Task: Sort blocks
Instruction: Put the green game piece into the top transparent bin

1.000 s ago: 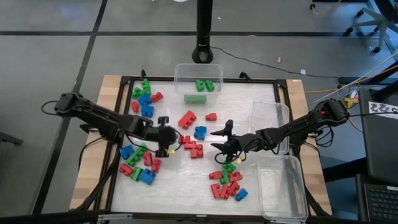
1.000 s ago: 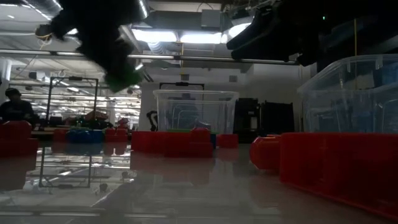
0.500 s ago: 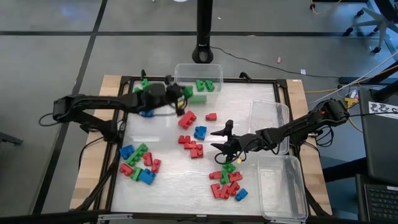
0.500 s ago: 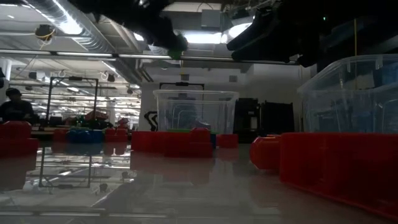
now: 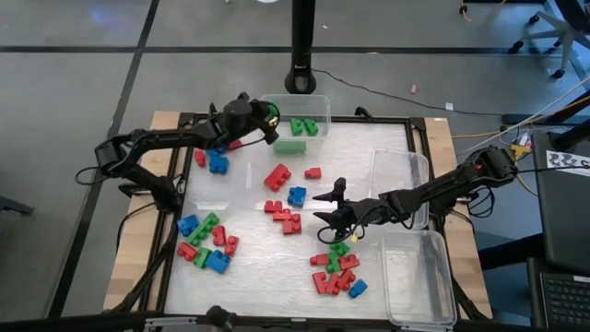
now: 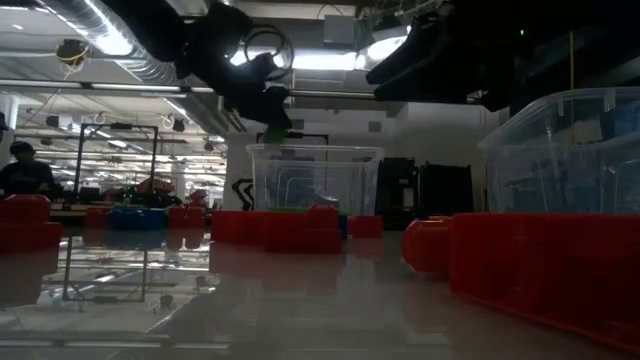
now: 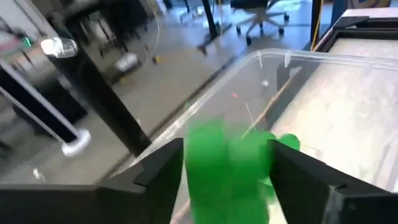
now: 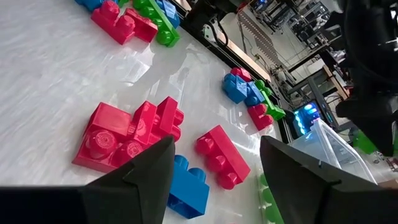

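My left gripper (image 5: 267, 118) hangs over the left end of the clear far tub (image 5: 318, 100), opening to let go of a green block (image 7: 227, 168) that shows smeared in the left wrist view. Green blocks (image 5: 304, 126) lie in that tub. My right gripper (image 5: 330, 207) hovers open at the table's middle, with nothing between its fingers, above loose red blocks (image 8: 127, 130) and a blue block (image 8: 186, 186). Red, green and blue blocks lie in heaps at the near left (image 5: 205, 242), far left (image 5: 217, 161), middle (image 5: 284, 219) and near right (image 5: 336, 272). My left gripper has the green block between its two fingers, whose inner sides are parting from the block's two sides (image 7: 193, 162). The fingers come slanting down from the table's left toward the tub. The block is lifted clear, above the tub's rim (image 6: 272, 133).
Two clear tubs stand along the right side, one farther (image 5: 401, 171) and one nearer (image 5: 419, 277), behind my right arm. A black camera post (image 5: 301, 55) rises just beyond the far tub. Bare table shows between the heaps.
My left gripper has swung from the middle left of the table toward the far edge, carrying the green block up to the far tub's left end, and has turned about as it went.
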Available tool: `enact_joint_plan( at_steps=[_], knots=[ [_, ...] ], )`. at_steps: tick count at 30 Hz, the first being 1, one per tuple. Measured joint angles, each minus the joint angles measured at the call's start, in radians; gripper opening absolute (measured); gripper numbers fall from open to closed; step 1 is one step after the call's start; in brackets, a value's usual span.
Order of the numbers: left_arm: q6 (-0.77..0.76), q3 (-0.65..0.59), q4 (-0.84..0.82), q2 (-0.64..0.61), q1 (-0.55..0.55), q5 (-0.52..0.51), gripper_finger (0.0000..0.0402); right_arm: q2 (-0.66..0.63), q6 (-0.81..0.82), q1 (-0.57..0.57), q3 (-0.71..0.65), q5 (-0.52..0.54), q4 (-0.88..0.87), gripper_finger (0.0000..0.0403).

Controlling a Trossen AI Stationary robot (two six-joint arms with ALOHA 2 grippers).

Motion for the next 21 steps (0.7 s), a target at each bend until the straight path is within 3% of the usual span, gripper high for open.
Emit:
enact_joint_plan(
  at_steps=[5,10,16,21],
  knots=[
    [-0.077,0.105,-0.245,0.002,0.01,0.025,0.0257,0.0,0.0,0.0,0.0,0.007,0.0,0.0234],
    [-0.094,0.193,-0.492,-0.023,-0.016,0.03,0.0259,0.0,0.0,0.0,0.0,0.016,-0.002,0.0234],
    [-0.102,0.213,-0.693,-0.17,-0.162,0.032,0.0252,0.0,0.001,0.0,0.0,0.015,-0.006,0.0234],
    [-0.22,0.213,-0.949,-0.283,-0.325,0.031,0.0251,0.0,0.002,0.0,0.0,0.015,-0.006,0.0234]
  ],
)
